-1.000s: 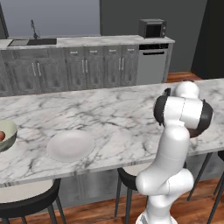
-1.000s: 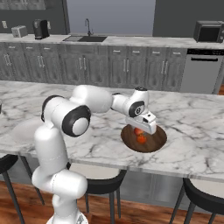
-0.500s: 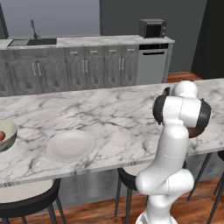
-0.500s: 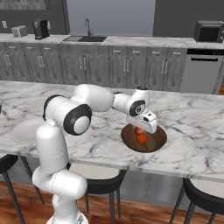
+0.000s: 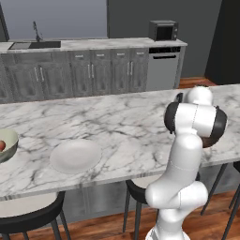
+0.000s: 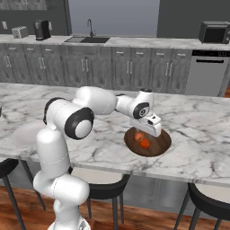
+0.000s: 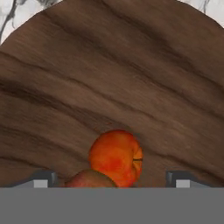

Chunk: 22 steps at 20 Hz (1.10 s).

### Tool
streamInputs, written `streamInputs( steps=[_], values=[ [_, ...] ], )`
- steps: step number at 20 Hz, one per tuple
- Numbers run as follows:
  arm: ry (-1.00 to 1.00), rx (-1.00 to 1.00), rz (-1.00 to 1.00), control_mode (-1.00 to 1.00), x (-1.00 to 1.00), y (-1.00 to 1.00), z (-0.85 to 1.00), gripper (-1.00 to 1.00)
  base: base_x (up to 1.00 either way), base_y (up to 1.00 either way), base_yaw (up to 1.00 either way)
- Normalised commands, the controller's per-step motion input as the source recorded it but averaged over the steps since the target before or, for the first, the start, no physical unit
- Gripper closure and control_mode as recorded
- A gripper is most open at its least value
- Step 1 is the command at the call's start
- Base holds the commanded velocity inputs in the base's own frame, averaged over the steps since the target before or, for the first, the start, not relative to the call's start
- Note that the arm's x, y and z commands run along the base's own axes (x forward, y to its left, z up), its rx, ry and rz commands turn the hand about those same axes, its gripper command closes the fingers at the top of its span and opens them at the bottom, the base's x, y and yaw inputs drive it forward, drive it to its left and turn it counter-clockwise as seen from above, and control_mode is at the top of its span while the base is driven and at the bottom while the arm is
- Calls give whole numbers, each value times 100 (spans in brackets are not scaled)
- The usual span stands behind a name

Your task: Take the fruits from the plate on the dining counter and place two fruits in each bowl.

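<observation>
Gripper low over the dark brown bowl, jaws spread wide, holding nothing. Two fruits lie between the fingertips: orange fruit centred, darker fruit touching its near side. White plate bare (pale bowl far left).

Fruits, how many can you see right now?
3. Two fruits sit in the dark brown bowl under the gripper: an orange-red one and a darker one beside it. One red fruit is in the pale bowl. More may be hidden there.
</observation>
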Motion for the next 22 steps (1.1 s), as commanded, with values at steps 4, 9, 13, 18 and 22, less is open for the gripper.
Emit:
streamInputs(
  steps=[4, 9, 13, 18, 22],
  values=[
    [-2, 2, 0, -100, -18, 7, 29, -100, 0, 0, 0],
    [-7, 2, 0, -100, -36, 42, 48, -100, 0, 0, 0],
    [-7, -1, 0, -100, -57, 99, 57, -100, 0, 0, 0],
    [1, 0, 1, -100, -41, 100, 93, -100, 0, 0, 0],
    [3, -1, 7, -100, -61, 100, 84, -100, 0, 0, 0]
  ],
)
